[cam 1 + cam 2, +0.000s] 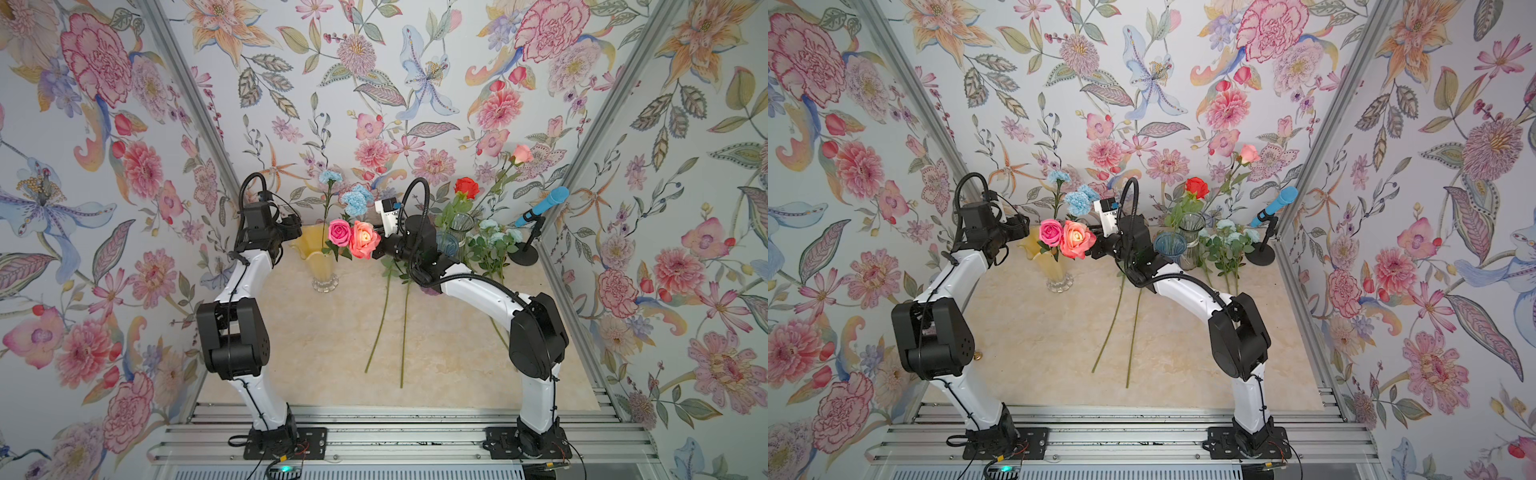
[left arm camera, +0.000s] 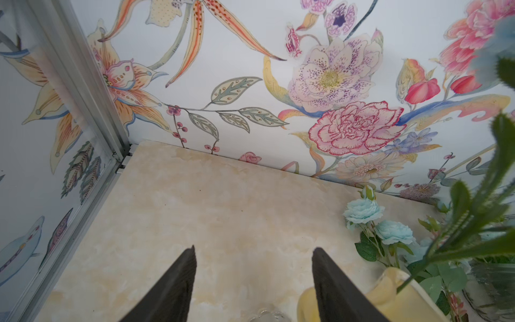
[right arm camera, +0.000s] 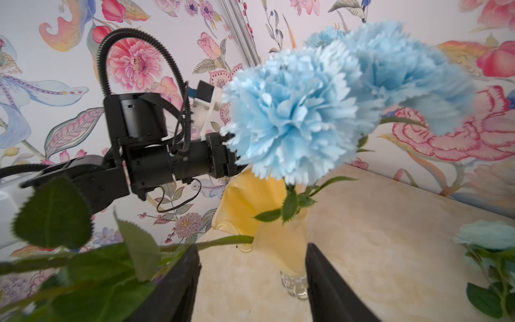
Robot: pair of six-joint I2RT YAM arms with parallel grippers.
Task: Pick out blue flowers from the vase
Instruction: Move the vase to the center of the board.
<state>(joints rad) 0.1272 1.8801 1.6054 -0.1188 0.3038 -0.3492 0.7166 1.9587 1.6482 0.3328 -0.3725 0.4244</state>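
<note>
Black-and-white arms, the left arm (image 1: 232,332) and the right arm (image 1: 538,332), loom closest in both top views, bent from either side toward a ruffled yellow glass vase (image 1: 318,253) on the beige marble tabletop (image 1: 332,353). Three sky-blue frilly carnations (image 1: 356,199) stand in that vase above a pink rose (image 1: 340,232) and an orange-pink rose (image 1: 364,240). A pale aqua rose spray (image 1: 496,239) sits outside it, beside two other glass vases (image 1: 460,226) and near a blue microphone (image 1: 544,203). Two long green stems (image 1: 382,320) lie on the tabletop, their heads hidden under the right arm. From the left wrist, the left gripper (image 2: 253,248) stands wide and empty close by the yellow vase's rim, with aqua blooms beyond. From the right wrist, the right gripper (image 3: 252,246) is spread wide with nothing clamped. The vase's foot shows farther off between its black fingers (image 3: 178,287), the carnations are close before the camera, and a leafy green rose stem (image 3: 217,241) crosses by one fingertip.
</note>
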